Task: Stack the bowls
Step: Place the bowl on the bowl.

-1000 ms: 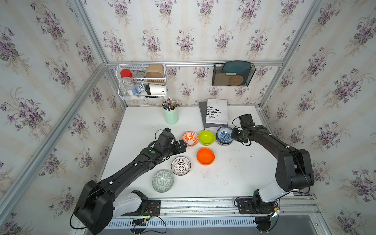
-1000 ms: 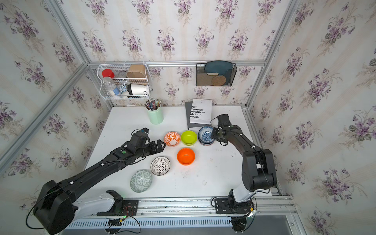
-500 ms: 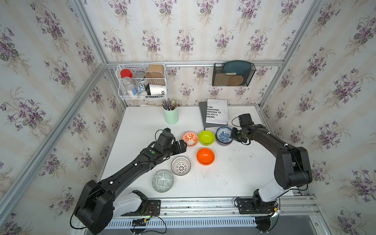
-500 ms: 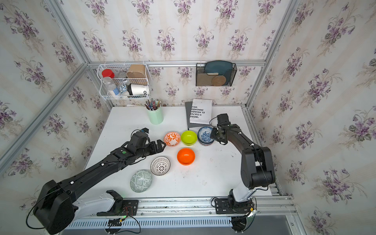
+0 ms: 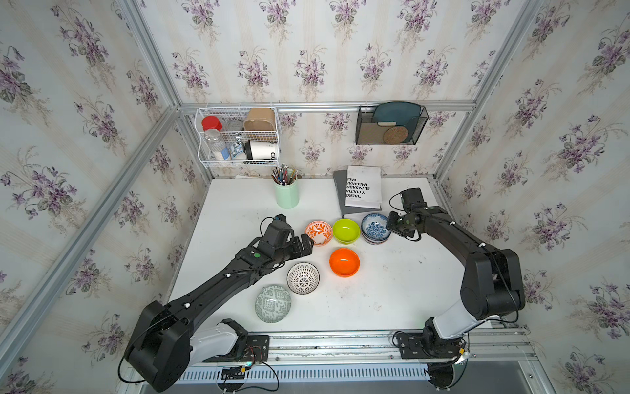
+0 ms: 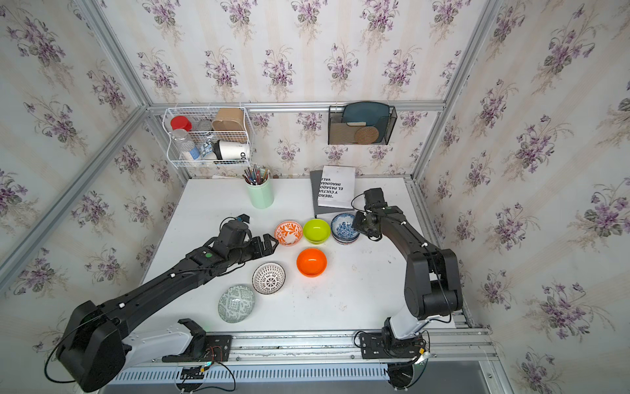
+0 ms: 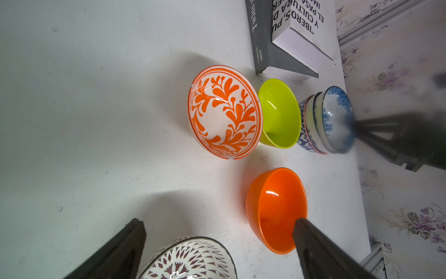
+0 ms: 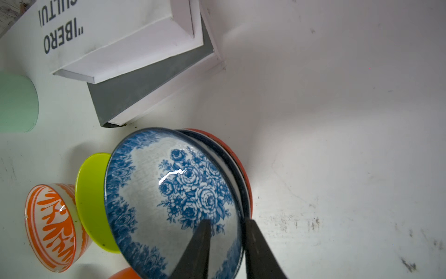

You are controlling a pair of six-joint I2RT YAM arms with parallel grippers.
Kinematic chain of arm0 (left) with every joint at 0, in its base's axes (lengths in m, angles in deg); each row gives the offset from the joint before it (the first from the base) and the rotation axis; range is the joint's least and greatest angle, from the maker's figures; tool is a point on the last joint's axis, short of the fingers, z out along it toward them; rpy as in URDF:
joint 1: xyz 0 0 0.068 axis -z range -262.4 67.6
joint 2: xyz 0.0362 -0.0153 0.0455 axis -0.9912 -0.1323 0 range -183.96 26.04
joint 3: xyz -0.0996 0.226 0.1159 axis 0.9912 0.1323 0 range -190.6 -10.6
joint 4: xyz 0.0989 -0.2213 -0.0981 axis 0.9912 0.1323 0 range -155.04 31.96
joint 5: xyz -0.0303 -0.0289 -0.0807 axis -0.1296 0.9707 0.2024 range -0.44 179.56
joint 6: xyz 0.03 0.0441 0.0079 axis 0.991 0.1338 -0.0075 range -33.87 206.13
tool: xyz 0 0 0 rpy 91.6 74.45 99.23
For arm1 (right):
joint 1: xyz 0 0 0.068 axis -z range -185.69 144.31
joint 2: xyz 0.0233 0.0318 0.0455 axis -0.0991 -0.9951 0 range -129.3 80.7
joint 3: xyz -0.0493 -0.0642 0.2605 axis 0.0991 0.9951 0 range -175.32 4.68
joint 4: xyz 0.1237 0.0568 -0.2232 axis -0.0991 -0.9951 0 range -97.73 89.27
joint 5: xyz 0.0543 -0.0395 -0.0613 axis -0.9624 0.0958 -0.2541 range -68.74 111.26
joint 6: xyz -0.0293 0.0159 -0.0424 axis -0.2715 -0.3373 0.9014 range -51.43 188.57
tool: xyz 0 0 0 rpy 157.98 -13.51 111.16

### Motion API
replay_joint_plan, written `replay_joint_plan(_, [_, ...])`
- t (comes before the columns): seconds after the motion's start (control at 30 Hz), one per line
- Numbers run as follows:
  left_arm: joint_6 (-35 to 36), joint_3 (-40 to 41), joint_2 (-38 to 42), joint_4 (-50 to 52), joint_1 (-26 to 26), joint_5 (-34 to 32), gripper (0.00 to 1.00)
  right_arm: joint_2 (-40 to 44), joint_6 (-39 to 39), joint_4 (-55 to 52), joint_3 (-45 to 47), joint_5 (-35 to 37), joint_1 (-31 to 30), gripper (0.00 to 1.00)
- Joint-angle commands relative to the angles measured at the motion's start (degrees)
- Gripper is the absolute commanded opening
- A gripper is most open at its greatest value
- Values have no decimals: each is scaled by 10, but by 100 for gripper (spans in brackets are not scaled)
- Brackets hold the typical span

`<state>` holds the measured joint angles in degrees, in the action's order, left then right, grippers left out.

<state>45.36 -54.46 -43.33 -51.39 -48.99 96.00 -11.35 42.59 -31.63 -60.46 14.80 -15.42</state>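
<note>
A blue-floral bowl point(image 5: 375, 227) point(image 8: 173, 193) tops a stack of three; beneath it show a second blue rim and a salmon rim point(image 8: 242, 166). My right gripper point(image 5: 388, 223) point(image 8: 228, 221) straddles the top bowl's rim, one finger inside and one outside, open with a gap. In a row beside the stack sit a lime bowl point(image 5: 346, 230) and an orange-white leaf bowl point(image 5: 318, 232). Nearer the front are a plain orange bowl point(image 5: 344, 262), a black-white radial bowl point(image 5: 302, 278) and a grey-green patterned bowl point(image 5: 272, 303). My left gripper point(image 5: 308, 244) point(image 7: 218, 222) hovers wide open beside the leaf bowl, empty.
A mint pencil cup point(image 5: 287, 194) and two stacked books point(image 5: 361, 191) stand at the back of the white table, the books close behind the stack. On the back wall hang a wire basket point(image 5: 238, 136) and a black rack point(image 5: 390, 124) holding a teal plate.
My right gripper's jaws have parted from the blue-floral bowl's rim, leaving the bowl resting on the stack. The left arm has not moved.
</note>
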Motion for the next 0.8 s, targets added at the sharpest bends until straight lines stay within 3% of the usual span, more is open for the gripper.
replay_joint_plan(0.0, [-1, -1, -1, -12, 0, 0, 100, 3, -4, -7, -3, -1, -1, 30])
replay_joint_plan(0.17, [-2, 2, 4, -11, 0, -2, 100, 27, -9, -18, -7, 0, -2, 32])
replay_joint_plan(0.47, [0, -35, -10, 54, -1, -6, 100, 142, -27, -43, 17, -7, -26, 46])
replay_joint_plan(0.77, [12, -75, -7, 180, -17, 6, 100, 218, -101, -13, 93, 2, -185, 53])
